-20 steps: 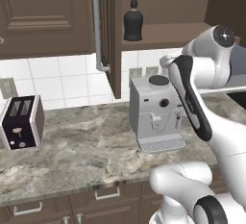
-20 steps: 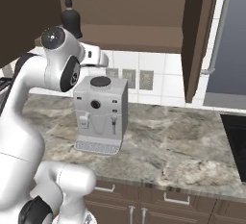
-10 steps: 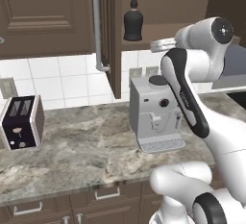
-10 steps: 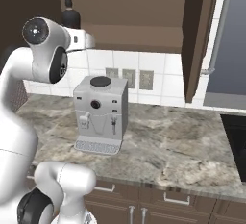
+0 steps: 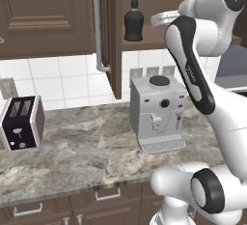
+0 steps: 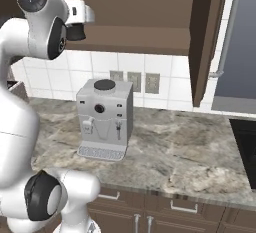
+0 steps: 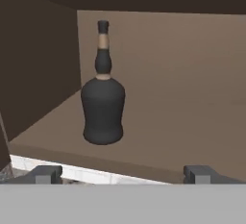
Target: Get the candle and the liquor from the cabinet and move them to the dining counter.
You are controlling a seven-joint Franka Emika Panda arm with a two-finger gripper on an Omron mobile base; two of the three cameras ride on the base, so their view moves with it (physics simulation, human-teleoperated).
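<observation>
The liquor (image 7: 103, 107), a squat black bottle with a tan neck band, stands upright on the shelf of the open dark brown cabinet (image 7: 192, 74). It is a little left of centre in the hand view. My gripper (image 7: 124, 175) is open, level with the shelf's front edge and short of the bottle, with nothing between its fingertips (image 7: 45, 174). In the left base view the liquor (image 5: 133, 23) sits just left of my raised gripper (image 5: 157, 20). In the right base view my hand partly covers the liquor (image 6: 75, 32). The candle and the dining counter are out of view.
A grey coffee machine (image 5: 157, 113) stands on the marble worktop (image 5: 87, 151) under the cabinet, with a toaster (image 5: 21, 122) at the left. The left open cabinet door (image 5: 116, 35) hangs beside the bottle. The right open door (image 6: 205, 37) juts out at the right.
My arm has swung upward, lifting the hand from coffee-machine height to the cabinet shelf beside the bottle. The jaws stayed open and the bottle has not moved.
</observation>
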